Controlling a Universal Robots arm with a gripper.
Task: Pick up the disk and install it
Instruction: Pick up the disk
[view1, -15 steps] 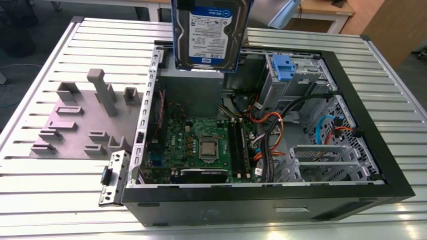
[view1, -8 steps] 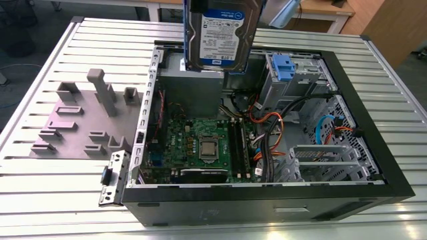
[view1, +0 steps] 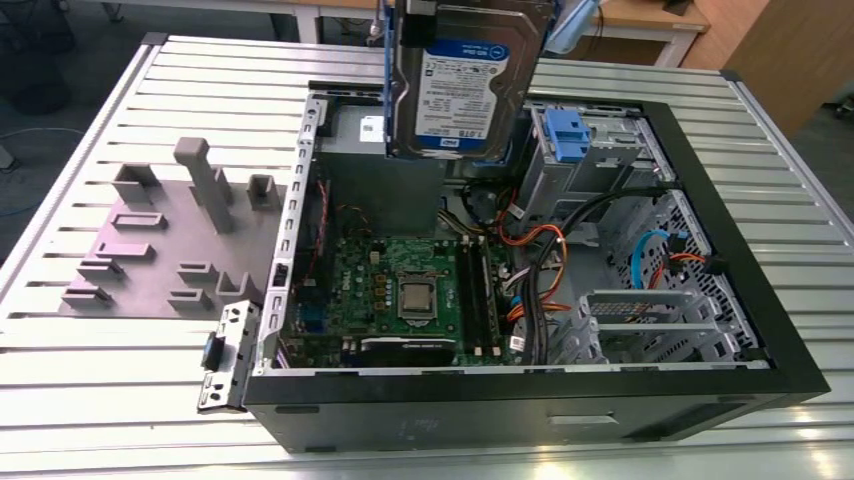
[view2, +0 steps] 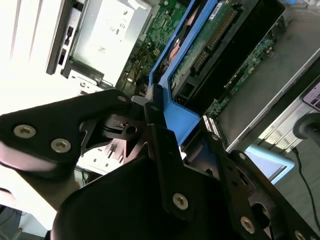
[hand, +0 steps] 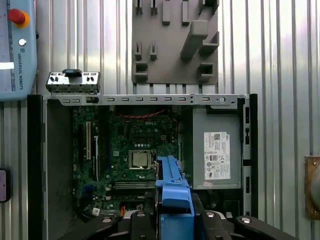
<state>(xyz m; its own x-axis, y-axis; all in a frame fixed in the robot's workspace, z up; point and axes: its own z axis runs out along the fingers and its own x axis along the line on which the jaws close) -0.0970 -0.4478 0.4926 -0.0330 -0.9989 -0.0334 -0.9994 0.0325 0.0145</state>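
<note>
Half the job looks done: the gripper (hand: 175, 216) is clenched on the blue bracket (hand: 173, 187) of the disk (view1: 467, 90), which hangs upright in the air over the open computer case (view1: 747, 290), so the fitting itself is not yet done. Beneath it lie the motherboard (view1: 400, 290) and the grey power-supply box (hand: 217, 150). A tangle of orange and black cables (view1: 541, 255) crowds in beside the metal drive cage (view1: 587, 150) and could, I'd guess, get in the way.

The gripper (hand: 175, 219) hangs high, pointing down, its black jaws apparently clamped on the disk (view1: 467, 90).
</note>
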